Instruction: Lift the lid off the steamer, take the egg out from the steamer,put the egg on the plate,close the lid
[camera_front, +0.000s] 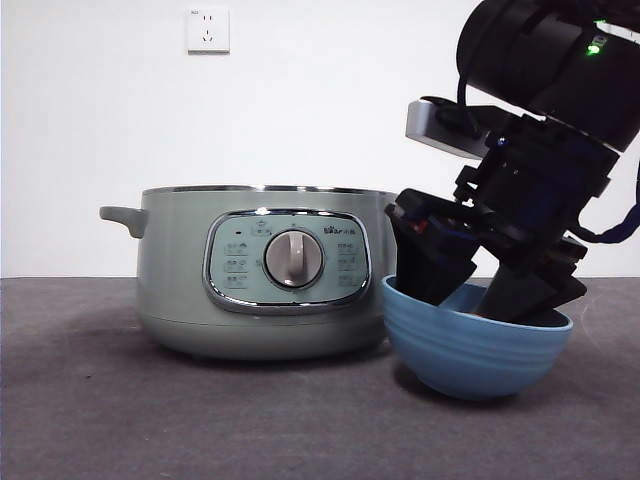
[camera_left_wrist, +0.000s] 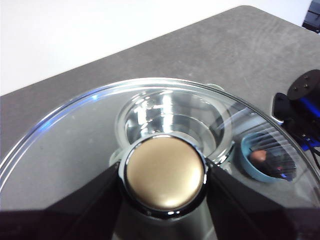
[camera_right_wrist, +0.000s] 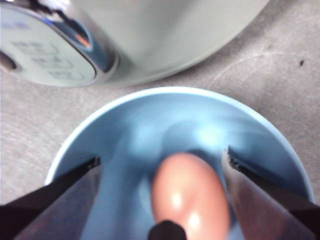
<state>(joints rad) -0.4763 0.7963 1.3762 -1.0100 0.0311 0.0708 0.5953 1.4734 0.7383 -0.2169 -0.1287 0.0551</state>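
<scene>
The sage-green steamer (camera_front: 180, 290) stands uncovered on the table, and its shiny inside (camera_left_wrist: 170, 120) shows through the glass lid (camera_left_wrist: 65, 150). My left gripper (camera_left_wrist: 164, 175) is shut on the lid's round knob (camera_left_wrist: 165, 172) and holds the lid in the air above the pot, out of the front view. To the steamer's right sits the blue plate (camera_front: 465, 350). My right gripper (camera_front: 478, 297) reaches down into it. The brown egg (camera_right_wrist: 190, 200) lies on the plate's floor (camera_right_wrist: 150, 120) between the open jaws of my right gripper (camera_right_wrist: 161, 157), which stand apart from it.
The plate stands close against the steamer's front right side (camera_right_wrist: 165, 35). A white wall with a socket (camera_front: 208, 30) runs behind the grey table (camera_front: 100, 420). The right arm's dark body (camera_front: 560, 90) fills the space above the plate.
</scene>
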